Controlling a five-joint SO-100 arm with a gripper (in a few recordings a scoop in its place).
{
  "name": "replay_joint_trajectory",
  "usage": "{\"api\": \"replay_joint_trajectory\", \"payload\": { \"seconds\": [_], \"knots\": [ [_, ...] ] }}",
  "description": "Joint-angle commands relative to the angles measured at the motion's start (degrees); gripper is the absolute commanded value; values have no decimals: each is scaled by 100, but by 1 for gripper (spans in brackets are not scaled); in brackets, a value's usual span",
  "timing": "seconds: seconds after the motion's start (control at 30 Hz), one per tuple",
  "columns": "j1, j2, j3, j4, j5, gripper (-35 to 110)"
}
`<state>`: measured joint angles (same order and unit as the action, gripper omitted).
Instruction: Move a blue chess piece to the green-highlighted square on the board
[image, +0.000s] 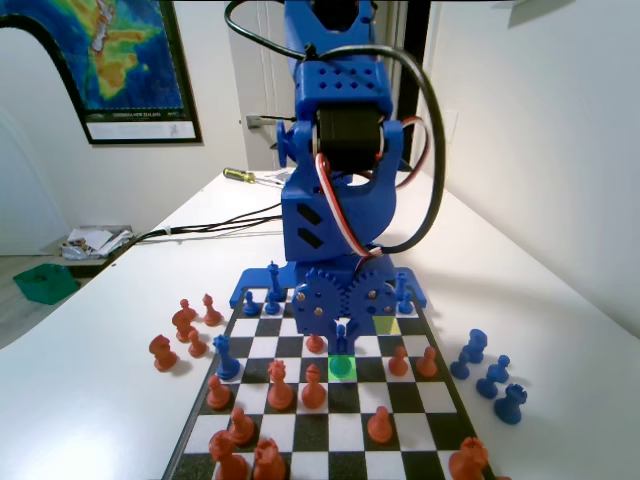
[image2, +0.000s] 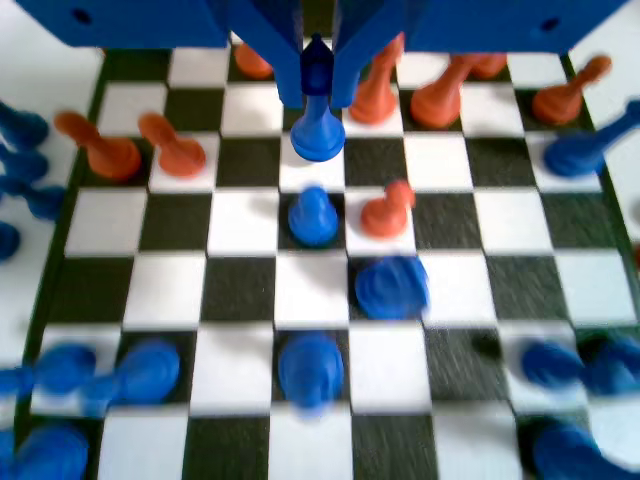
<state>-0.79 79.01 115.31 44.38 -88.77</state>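
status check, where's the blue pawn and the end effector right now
End effector shut on blue pawn. Pawn low over green square, whether it touches down unclear. Orange pawns beside the square, none on it.

The white tabletop (image: 120, 400) carries the board (image: 330, 435), which is joined to the blue arm's base (image: 335, 285) at the far end of the fixed view. Left of the board there, captured orange pieces (image: 185, 325) stand on the tabletop; right of it, a cluster of blue pieces (image: 490, 378). Black cables (image: 215, 222) and a screwdriver (image: 240, 175) lie farther back.
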Motion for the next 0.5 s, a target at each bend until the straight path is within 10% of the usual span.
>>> {"api": "replay_joint_trajectory", "payload": {
  "seconds": [0.0,0.47],
  "knots": [
    [-97,123,88,-97,-114,1],
    [-149,132,123,-202,-18,6]
  ]
}}
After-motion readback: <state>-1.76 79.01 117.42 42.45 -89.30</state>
